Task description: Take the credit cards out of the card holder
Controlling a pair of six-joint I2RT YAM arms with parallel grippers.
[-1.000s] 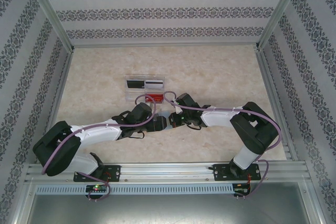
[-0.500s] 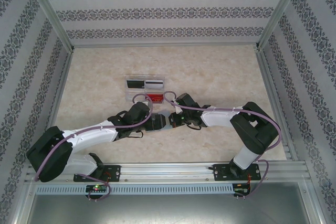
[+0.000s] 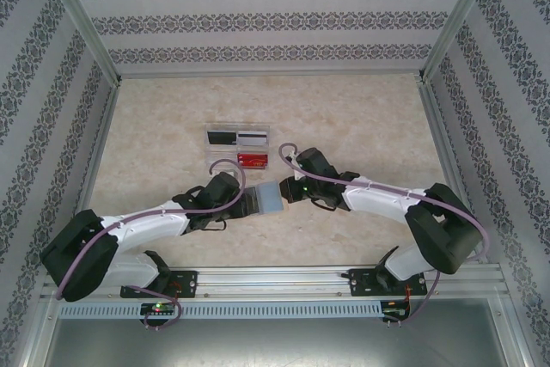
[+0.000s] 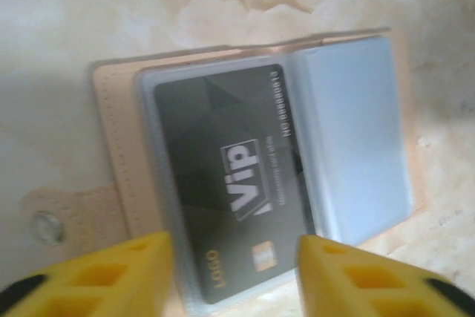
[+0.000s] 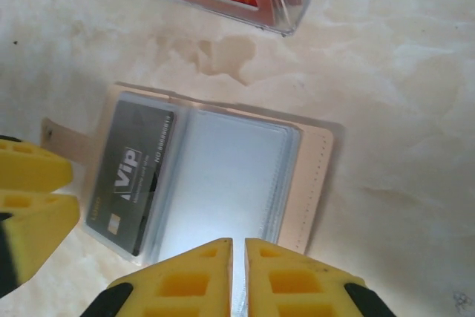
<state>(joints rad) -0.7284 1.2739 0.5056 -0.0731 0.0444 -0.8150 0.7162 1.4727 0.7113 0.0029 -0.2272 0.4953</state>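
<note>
Straddling the near end of the dark VIP card (image 4: 230,183), the left gripper (image 4: 231,250) has its fingers apart. The right gripper (image 5: 237,252) has its fingers nearly together at the clear sleeve (image 5: 230,176) in the opened tan card holder (image 4: 111,176). The card is probably stiff, light and slick; pinch the short end nearest the fingers.
</note>
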